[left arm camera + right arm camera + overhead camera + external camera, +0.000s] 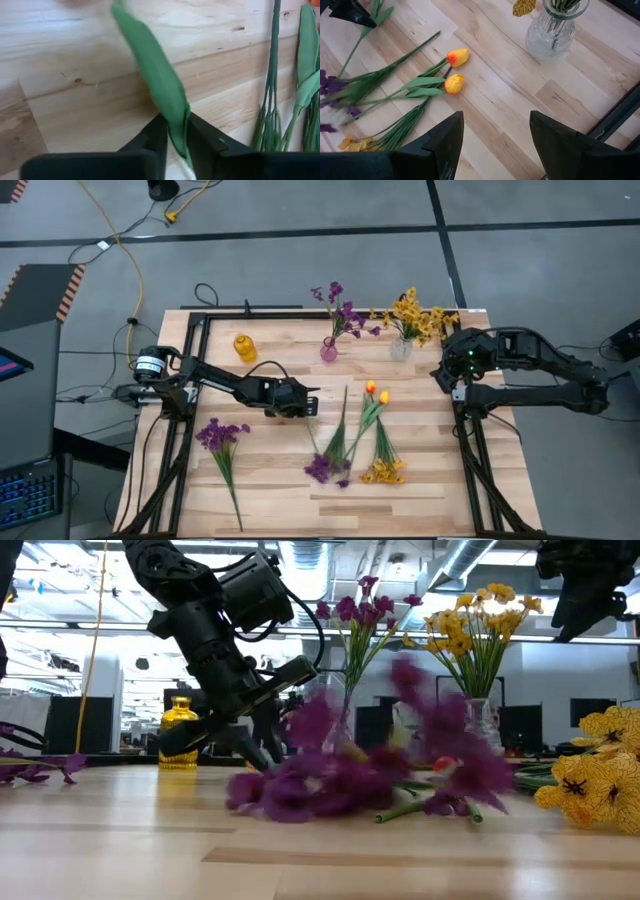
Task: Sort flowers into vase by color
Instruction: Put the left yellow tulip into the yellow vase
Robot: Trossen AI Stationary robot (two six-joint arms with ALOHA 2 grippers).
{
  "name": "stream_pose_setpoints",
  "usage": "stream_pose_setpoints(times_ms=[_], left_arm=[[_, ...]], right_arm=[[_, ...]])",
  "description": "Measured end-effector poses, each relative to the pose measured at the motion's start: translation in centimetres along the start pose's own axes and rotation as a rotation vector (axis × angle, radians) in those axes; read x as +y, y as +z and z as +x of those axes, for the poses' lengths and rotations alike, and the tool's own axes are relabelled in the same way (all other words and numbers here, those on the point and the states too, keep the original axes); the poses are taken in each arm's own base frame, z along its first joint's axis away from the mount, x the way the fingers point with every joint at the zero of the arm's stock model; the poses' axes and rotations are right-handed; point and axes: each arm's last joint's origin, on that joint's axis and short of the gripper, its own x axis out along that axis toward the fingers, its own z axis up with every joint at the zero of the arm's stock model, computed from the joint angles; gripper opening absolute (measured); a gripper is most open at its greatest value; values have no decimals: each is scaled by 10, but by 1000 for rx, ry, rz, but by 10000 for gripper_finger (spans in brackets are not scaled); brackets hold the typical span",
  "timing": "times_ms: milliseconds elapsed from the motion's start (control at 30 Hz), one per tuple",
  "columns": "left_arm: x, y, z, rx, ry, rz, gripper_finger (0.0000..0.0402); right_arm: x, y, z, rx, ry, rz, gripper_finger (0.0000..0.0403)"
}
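My left gripper [310,408] is low over the table's middle, shut on a leaf of a tulip that lies there beside a purple sprig, two orange tulips [376,392] and a yellow sprig [384,471]. Another purple sprig [222,435] lies flat at the near left. At the far edge, a pink vase [328,350] holds purple flowers and a clear vase [400,348] holds yellow ones. My right gripper [495,145] hangs open, high above the table's far right, with nothing between its fingers. My left gripper pinches a long green leaf [176,122] of the tulip between its two fingers [156,142]. The fingers slant down from the table's left. The stem end lies on the table.
A small yellow vase [245,347] stands without flowers at the far left. Black frame rails [190,380] run along the table's left, far and right sides. Bare wood [270,490] lies between the near-left sprig and the middle bunch.
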Motion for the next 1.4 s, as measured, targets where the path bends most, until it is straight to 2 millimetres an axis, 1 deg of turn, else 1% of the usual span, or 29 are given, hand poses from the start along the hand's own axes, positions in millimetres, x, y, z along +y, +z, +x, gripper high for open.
stream_pose_setpoints(times_ms=[100, 167, 400, 567, 733, 1000, 1200, 1400], left_arm=[[0, 0, 0, 0, 0, 17, 16], [0, 0, 0, -6, 0, 23, 6], [-7, 2, -6, -29, -59, 66, 9], [-17, 6, -22, -100, -141, 139, 6], [-27, 11, -50, -216, -205, 227, 5], [-36, 19, -108, -410, -296, 344, 5], [-32, 26, -153, -600, -291, 447, 5], [-21, 32, -192, -809, -206, 497, 4]], right_arm=[[0, 0, 0, 0, 0, 0, 256], [0, 0, 0, 0, 0, 0, 256], [0, 0, 0, 0, 0, 8, 256], [0, 0, 0, 0, 0, 9, 256], [0, 0, 0, -1, 0, 11, 256], [0, 0, 0, -1, 0, 10, 256], [0, 0, 0, -4, 2, 11, 256], [0, 1, 0, -7, 4, 11, 256]])
